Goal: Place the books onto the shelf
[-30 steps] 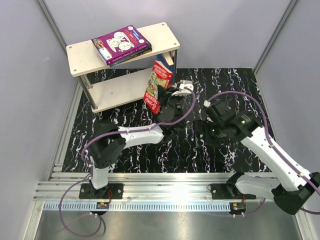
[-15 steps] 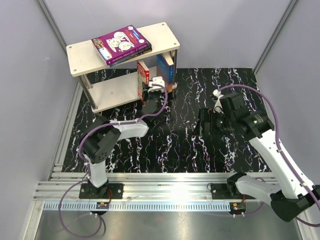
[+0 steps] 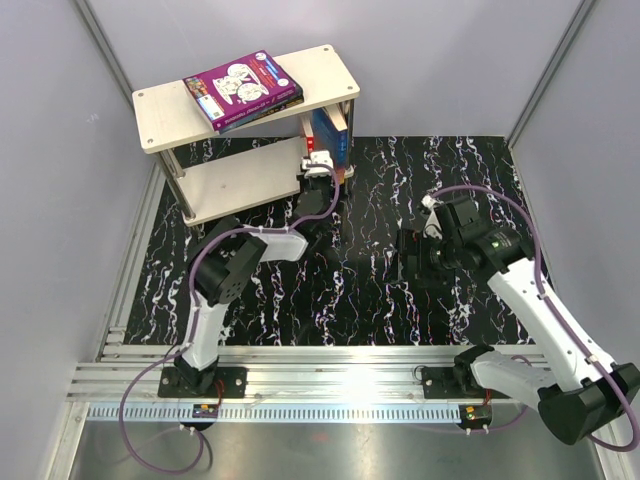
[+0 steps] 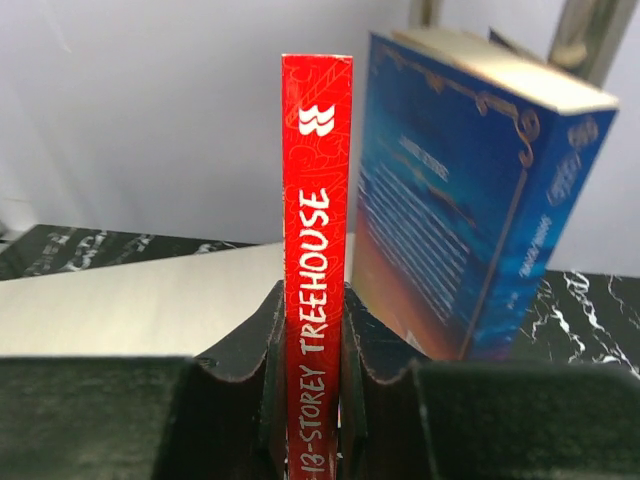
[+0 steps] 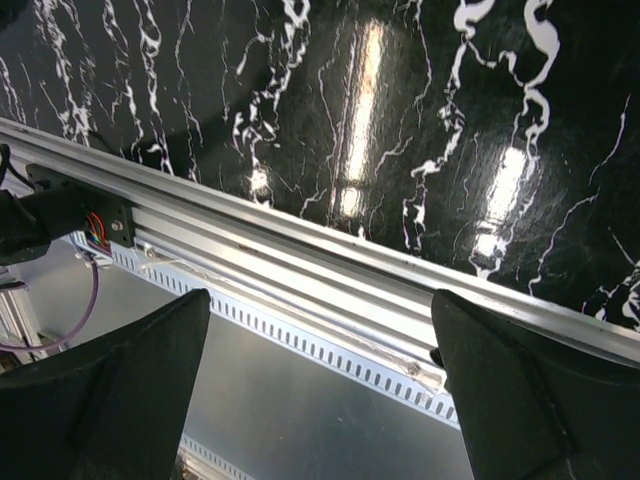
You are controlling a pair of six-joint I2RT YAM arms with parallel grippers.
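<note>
The shelf (image 3: 160,118) stands at the back left. A purple book (image 3: 243,88) lies flat on its top board, with a dark book's edge (image 3: 272,107) showing under it. A blue book (image 3: 331,128) stands upright on the lower board (image 3: 240,180). My left gripper (image 3: 318,172) reaches into the lower tier, shut on a red book (image 4: 317,200) held upright by its spine, just left of the blue book (image 4: 450,220). In the top view the top board hides part of the red book. My right gripper (image 3: 410,255) hangs open and empty over the mat, right of centre.
A black marbled mat (image 3: 350,300) covers the table. Aluminium rails (image 5: 350,270) run along the near edge under the right gripper (image 5: 320,330). Grey walls close in the back and both sides. A silver shelf post (image 3: 350,118) stands right beside the blue book.
The left arm has carried the red book from a tilted pose in front of the shelf to upright inside the lower tier beside the blue book. The right arm shifted slightly.
</note>
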